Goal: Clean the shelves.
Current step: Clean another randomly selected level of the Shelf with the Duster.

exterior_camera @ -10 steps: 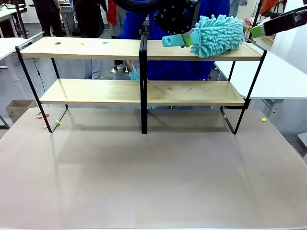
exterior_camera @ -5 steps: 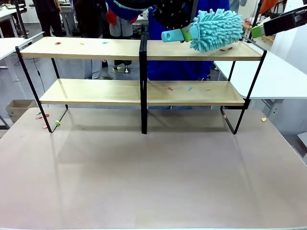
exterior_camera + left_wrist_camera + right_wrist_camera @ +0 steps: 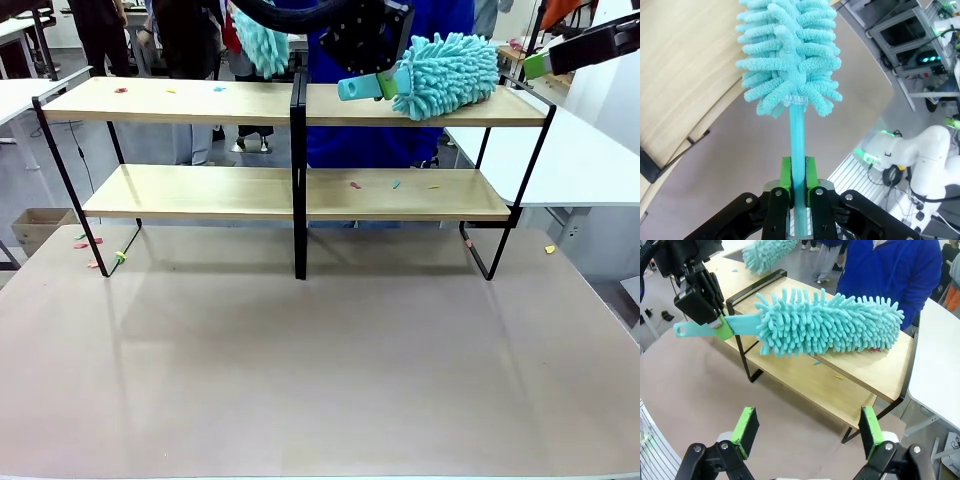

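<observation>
Left gripper [image 3: 799,171]: clamped on the teal duster [image 3: 445,72] handle, so you can drag the fluffy head along the top board, upper right.
Right gripper [image 3: 808,430]: pads wide apart, holding nothing.
Shelves [image 3: 180,100]: across mid-frame, coloured scraps [image 3: 395,184] on the lower board.
Hard to see: whatever's under the head.

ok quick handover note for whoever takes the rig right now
Left tool: shut on the handle of the duster, whose head lies on the right half of the top board of the shelves.
Right tool: open, empty, off the shelves' right end.
Person behind the shelves holds a second duster above the top board.
Done: nothing plainly finished.
Left: scraps on the top board's left half, and more on the right half of the lower board.
</observation>
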Robot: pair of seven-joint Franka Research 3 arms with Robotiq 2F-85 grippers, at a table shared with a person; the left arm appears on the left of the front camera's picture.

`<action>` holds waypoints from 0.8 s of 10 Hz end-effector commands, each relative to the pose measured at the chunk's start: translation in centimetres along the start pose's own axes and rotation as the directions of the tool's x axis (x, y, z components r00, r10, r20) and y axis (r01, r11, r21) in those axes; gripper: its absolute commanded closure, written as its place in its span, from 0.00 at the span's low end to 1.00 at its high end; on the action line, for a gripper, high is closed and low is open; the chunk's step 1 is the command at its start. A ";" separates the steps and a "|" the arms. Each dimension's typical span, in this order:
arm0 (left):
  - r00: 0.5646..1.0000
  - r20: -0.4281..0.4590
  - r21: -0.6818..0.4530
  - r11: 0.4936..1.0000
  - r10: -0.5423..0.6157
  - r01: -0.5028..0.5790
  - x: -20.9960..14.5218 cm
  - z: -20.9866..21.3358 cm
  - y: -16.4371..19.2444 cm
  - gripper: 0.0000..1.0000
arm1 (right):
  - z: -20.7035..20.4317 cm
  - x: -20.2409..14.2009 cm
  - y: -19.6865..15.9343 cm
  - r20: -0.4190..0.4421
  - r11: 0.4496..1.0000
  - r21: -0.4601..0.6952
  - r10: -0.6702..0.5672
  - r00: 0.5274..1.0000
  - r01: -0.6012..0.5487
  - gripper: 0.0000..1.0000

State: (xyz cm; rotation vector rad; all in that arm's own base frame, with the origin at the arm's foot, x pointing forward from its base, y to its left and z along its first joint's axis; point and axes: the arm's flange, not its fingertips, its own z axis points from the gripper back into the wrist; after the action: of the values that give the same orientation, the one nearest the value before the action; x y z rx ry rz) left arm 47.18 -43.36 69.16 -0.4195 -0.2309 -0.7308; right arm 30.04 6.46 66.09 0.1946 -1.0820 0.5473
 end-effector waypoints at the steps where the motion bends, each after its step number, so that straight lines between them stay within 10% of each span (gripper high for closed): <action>1: 0.996 -0.085 -0.017 1.000 -0.023 0.021 -0.3 0.8 -0.8 0.87 | 0.0 0.1 -0.1 0.002 1.000 -0.002 -0.001 1.000 0.001 0.00; 6: 0.939 -0.185 -0.430 0.883 -0.288 0.186 -5.6 5.9 -1.5 0.87 | 0.0 0.1 -0.1 0.002 1.000 -0.002 -0.001 1.000 0.001 0.00; 8: 0.950 -0.131 -0.360 0.907 -0.282 0.220 -7.1 7.4 -1.6 0.87 | 0.0 0.1 -0.1 0.002 1.000 -0.002 -0.001 1.000 0.001 0.00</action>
State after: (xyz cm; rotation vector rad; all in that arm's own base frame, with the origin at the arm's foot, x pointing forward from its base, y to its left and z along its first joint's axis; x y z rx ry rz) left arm 40.88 -38.34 74.30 -0.6641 0.0483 -1.0690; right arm 30.04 6.46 66.09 0.1946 -1.0820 0.5474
